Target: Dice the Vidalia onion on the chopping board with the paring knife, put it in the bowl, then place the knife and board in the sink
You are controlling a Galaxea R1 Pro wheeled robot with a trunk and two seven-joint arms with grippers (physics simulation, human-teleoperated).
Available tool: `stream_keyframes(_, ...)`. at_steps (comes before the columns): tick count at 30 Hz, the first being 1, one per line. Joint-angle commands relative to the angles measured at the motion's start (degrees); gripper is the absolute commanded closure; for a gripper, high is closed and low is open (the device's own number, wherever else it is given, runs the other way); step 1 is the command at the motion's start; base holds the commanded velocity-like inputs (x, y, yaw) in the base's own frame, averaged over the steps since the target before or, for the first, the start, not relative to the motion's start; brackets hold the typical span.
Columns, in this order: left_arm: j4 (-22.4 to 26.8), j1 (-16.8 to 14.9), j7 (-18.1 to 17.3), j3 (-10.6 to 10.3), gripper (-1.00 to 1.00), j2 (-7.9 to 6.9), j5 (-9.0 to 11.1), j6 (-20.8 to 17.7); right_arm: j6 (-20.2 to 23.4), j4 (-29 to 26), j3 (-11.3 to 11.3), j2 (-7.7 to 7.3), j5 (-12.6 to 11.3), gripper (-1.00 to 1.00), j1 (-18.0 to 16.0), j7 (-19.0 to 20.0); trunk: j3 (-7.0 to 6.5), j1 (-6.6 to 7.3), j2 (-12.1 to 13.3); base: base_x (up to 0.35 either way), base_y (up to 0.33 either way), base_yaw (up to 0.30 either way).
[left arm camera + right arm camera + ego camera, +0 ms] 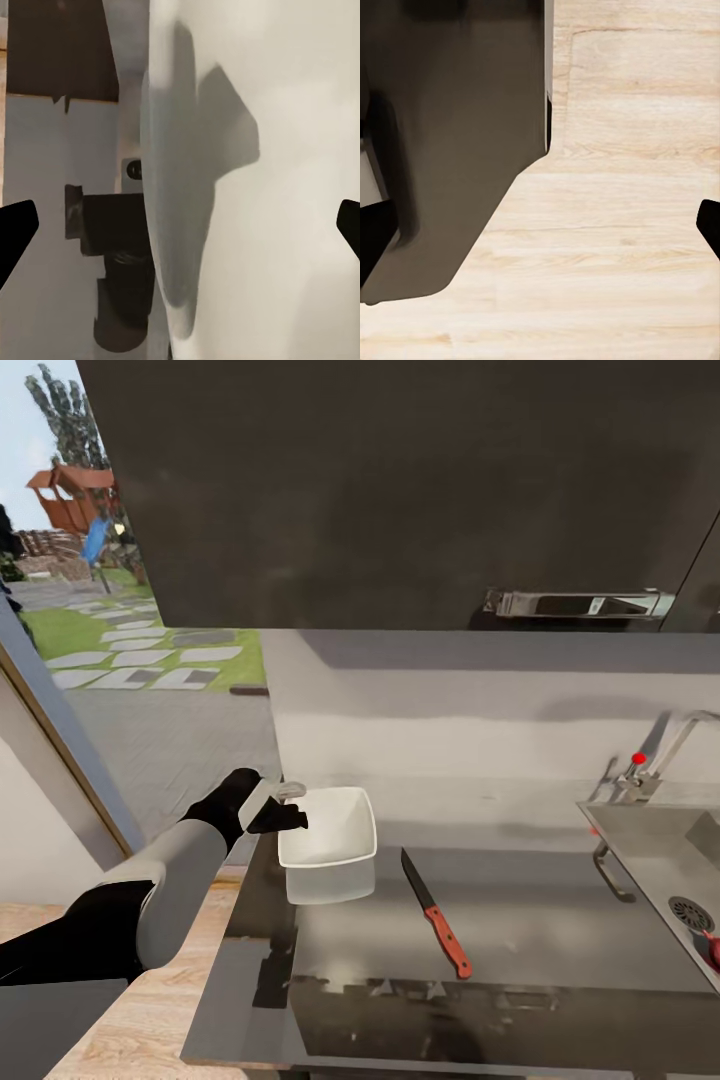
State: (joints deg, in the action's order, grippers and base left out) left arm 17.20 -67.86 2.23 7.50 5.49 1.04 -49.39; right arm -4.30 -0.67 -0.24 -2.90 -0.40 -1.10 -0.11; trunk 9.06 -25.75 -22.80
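Bowl (328,830) first: we see it white and squarish near the left end of the countertop (560,930), and its reflection lies in the glossy grey surface just below it; our left gripper (285,808) is at its left rim, one dark finger reaching over the rim, and from the head view we cannot tell whether it pinches the wall or only touches it; in the left wrist view the bowl's pale wall (255,180) stands between the two dark fingertips (16,229), which sit wide apart at the picture's edges, so we read the jaws as spread, with the bowl's edge between them. Just beside the bowl, toward the sink, the paring knife (437,913) lies flat on the countertop, apart from the bowl, its grey blade pointing toward the backsplash and its red-orange handle toward the front edge; the sink (650,850) sits at the far right, with its round drain (691,912) and the chrome tap (660,755) with a red dot behind it; something red shows at the basin's right edge, too cut off to name. Above hang dark cabinets (400,490) with a chrome handle (578,603); in the right wrist view our right gripper's fingertips (709,221) are spread over light wood floor (615,247) beside a dark cabinet panel (450,135), with nothing between them.
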Motion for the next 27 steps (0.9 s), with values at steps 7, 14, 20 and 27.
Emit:
stream_keyframes(7, 0.08, -0.05, 0.23, 0.4, -1.0, 0.05, 0.1, -0.27, -0.2, 0.05, -0.02, 0.0, -0.04, -1.0, -0.04, 0.02, 0.14, -0.03, -0.12, 0.0, 0.0, 0.0)
stream_keyframes(14, 0.09, -0.03, 0.23, 0.4, 1.0, 0.05, 0.1, -0.27, -0.21, 0.07, -0.02, 0.0, -0.05, -1.0, -0.04, 0.02, 0.14, -0.03, -0.12, 0.0, 0.0, 0.0)
stream_keyframes(20, 0.1, -0.05, 0.15, 0.39, 1.0, 0.05, 0.1, -0.27, -0.21, 0.05, -0.02, 0.0, -0.06, -1.0, -0.04, 0.02, 0.14, -0.03, -0.12, 0.0, 0.0, 0.0)
stream_keyframes(27, 0.12, -0.01, 0.06, 0.4, 1.0, 0.05, 0.1, -0.33, -0.21, 0.06, -0.02, 0.0, -0.07, -1.0, -0.04, 0.02, 0.14, -0.03, -0.12, 0.0, 0.0, 0.0)
